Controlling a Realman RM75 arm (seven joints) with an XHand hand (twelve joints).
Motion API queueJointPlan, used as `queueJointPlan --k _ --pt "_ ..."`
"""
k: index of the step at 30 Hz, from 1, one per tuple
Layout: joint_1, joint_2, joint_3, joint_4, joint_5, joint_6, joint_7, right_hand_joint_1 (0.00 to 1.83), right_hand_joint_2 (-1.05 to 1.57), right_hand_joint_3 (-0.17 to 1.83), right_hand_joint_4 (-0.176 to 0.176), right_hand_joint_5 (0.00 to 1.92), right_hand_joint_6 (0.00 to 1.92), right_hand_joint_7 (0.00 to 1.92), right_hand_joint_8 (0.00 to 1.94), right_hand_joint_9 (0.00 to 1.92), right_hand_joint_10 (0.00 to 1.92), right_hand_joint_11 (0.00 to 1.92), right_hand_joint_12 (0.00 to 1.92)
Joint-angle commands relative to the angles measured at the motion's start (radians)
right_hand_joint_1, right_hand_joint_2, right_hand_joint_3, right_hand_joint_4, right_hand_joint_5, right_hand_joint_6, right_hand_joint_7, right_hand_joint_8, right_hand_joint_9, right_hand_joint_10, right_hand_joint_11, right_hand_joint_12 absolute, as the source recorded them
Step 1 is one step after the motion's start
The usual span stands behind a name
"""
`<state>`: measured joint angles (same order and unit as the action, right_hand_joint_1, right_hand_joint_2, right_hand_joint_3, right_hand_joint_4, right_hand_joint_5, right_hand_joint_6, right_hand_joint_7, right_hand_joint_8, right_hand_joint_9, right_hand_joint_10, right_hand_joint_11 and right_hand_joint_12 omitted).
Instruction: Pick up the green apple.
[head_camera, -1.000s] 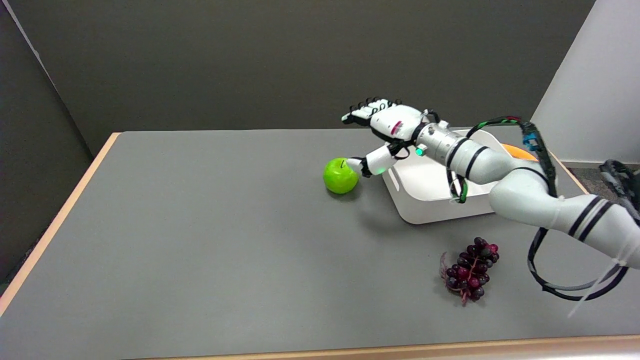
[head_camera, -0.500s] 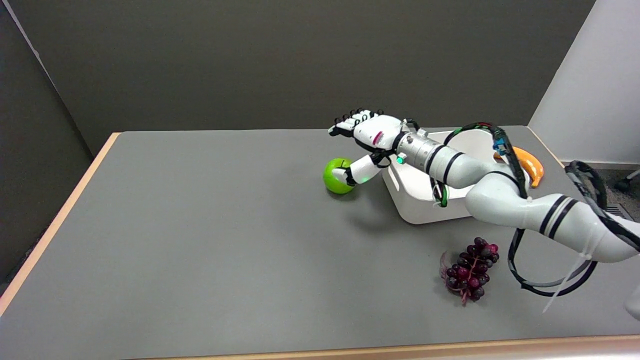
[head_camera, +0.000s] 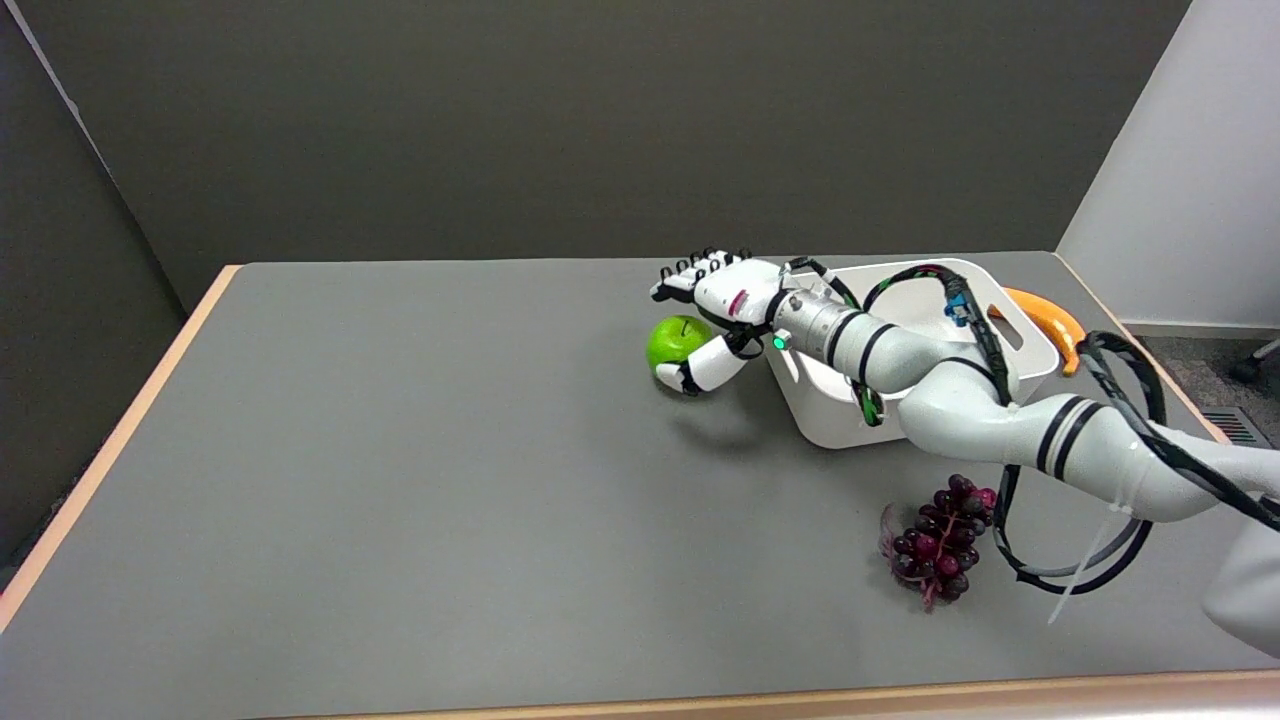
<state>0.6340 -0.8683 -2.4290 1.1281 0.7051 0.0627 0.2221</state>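
The green apple (head_camera: 674, 339) sits on the grey table (head_camera: 400, 450), just left of the white bin. My right hand (head_camera: 726, 302) reaches in over the bin's left end and straddles the apple. The thumb (head_camera: 699, 369) lies against the apple's near right side. The other fingers (head_camera: 693, 272) stretch out straight above and behind it, apart from its top. The apple's right side is hidden by the hand. The hand is open and nothing is lifted.
A white bin (head_camera: 830, 425) stands right of the apple, under my forearm. An orange banana (head_camera: 1052, 317) lies beyond its right rim. A bunch of dark red grapes (head_camera: 940, 550) lies near the front right. The table's wooden edge (head_camera: 110, 450) runs along the left.
My right hand has moved left and down over the apple. The thumb went from the apple's right side to its near side. The apple has stayed where it was.
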Motion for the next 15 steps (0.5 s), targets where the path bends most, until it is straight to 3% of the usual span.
queueJointPlan --k 1,7,13,15 --pt "0.035 -0.058 -0.062 -0.120 -0.019 0.009 0.012 0.35 0.53 0.96 -0.004 0.14 0.43 0.19 0.33 0.07 0.60 0.00 0.98" --pt "0.033 -0.058 -0.064 -0.116 -0.021 0.013 0.012 0.43 0.55 0.97 -0.002 0.14 0.43 0.20 0.34 0.09 0.61 0.00 0.99" --pt "0.031 -0.058 -0.064 -0.109 -0.081 0.029 0.012 0.69 0.61 1.00 0.013 0.18 0.44 0.29 0.39 0.19 0.66 0.00 1.03" --pt "0.029 -0.058 -0.064 -0.109 -0.081 0.046 0.012 0.77 0.67 1.00 0.023 0.26 0.54 0.42 0.51 0.30 0.75 0.02 1.05"
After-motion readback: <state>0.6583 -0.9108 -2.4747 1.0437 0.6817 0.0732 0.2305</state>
